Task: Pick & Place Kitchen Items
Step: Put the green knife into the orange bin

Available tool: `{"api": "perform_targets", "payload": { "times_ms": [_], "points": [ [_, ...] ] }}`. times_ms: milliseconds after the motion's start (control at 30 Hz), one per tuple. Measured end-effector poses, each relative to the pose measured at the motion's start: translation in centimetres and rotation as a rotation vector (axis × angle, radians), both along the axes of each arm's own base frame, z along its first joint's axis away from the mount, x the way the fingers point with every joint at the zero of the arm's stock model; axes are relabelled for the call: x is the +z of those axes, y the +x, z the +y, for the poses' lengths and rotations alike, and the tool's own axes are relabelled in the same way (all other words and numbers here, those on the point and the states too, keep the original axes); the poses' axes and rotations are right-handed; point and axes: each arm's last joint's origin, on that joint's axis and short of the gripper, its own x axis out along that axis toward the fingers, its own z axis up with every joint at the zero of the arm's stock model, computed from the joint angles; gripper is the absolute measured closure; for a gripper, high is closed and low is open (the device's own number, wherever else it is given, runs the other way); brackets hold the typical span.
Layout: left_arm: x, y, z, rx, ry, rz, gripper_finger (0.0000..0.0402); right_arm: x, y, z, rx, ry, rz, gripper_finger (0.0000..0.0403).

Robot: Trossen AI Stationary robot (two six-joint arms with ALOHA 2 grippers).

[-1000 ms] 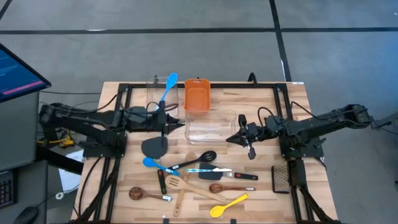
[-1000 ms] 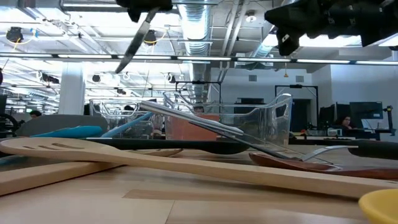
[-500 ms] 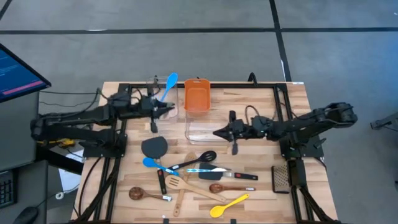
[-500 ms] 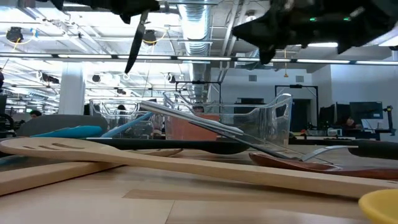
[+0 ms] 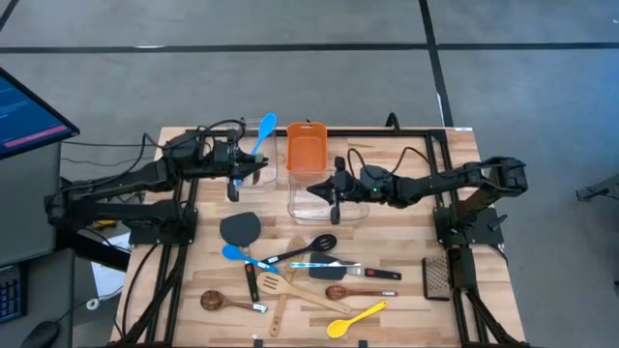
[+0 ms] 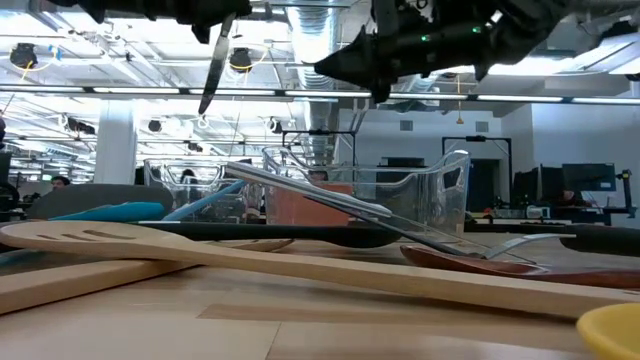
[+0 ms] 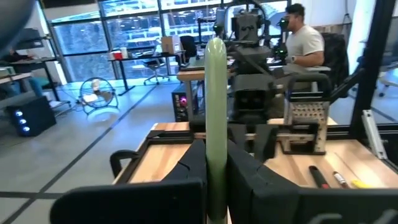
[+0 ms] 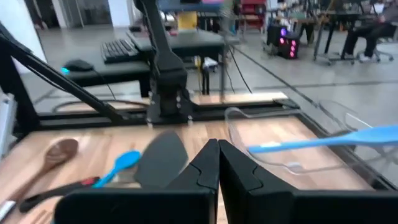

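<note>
- Two dark arms reach inward over the wooden table [image 5: 406,290], and we see both stretched out nearly level, well above the boards.
- We find the right arm extended far toward the middle, its right gripper [image 5: 336,184] above the near clear tub [image 5: 358,208]; its fingers [image 8: 205,168] are pressed together with nothing between them.
- We see the left arm angled toward the far edge, its left gripper [image 5: 239,174] above the far clear tub [image 6: 180,185]; its fingers [image 7: 249,180] are clamped on a pale-handled utensil [image 7: 215,112], whose handle stands up between them in the wrist view and hangs tilted below the claw in the low view.
- Between the two tubs we see the orange bin [image 5: 306,150].
- We note one blue spatula [image 5: 261,133] leaning in the far tub.
- We count among the loose utensils on the near half of the table: a black turner [image 5: 240,228], a slotted black spoon [image 5: 308,247], a slotted wooden spatula [image 5: 290,288], a wooden spoon [image 5: 227,302] and a yellow spoon [image 5: 354,318].
</note>
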Motion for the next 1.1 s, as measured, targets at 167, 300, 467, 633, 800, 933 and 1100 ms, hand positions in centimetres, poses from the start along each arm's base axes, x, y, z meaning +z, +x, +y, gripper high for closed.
{"api": "perform_targets", "payload": {
  "times_ms": [167, 300, 467, 633, 800, 933, 1100],
  "points": [
    [-0.2, 0.5, -0.5, -0.033, -0.003, 0.007, 0.0395, 0.5, 0.2, -0.5, -0.016, 0.0, 0.002, 0.0403],
    [-0.4, 0.9, -0.7, -0.05, -0.006, 0.018, 0.0395, 0.6, 0.2, -0.4, -0.009, 0.001, 0.001, 0.0403],
    [-0.9, 1.8, -0.7, -0.06, -0.01, 0.031, 0.0395, 0.6, 0.2, 0.4, 0.014, 0.0, 0.002, 0.0403],
    [-1.4, 2.6, -0.5, -0.059, -0.013, 0.043, 0.0395, 0.6, 0.3, 1.5, 0.048, 0.0, 0.001, 0.0403],
    [-1.5, 3.1, -0.3, -0.058, -0.01, 0.034, 0.0395, 0.6, 0.3, 2.0, 0.064, 0.0, 0.001, 0.0403],
    [-1.6, 3.1, -0.3, -0.058, -0.011, 0.035, 0.0395, 0.6, 0.3, 2.1, 0.066, -0.003, 0.002, 0.0403],
    [-1.5, 3.1, -0.3, -0.058, -0.009, 0.031, 0.0395, 0.6, 0.3, 2.0, 0.065, -0.002, 0.002, 0.0403]
  ]
}}
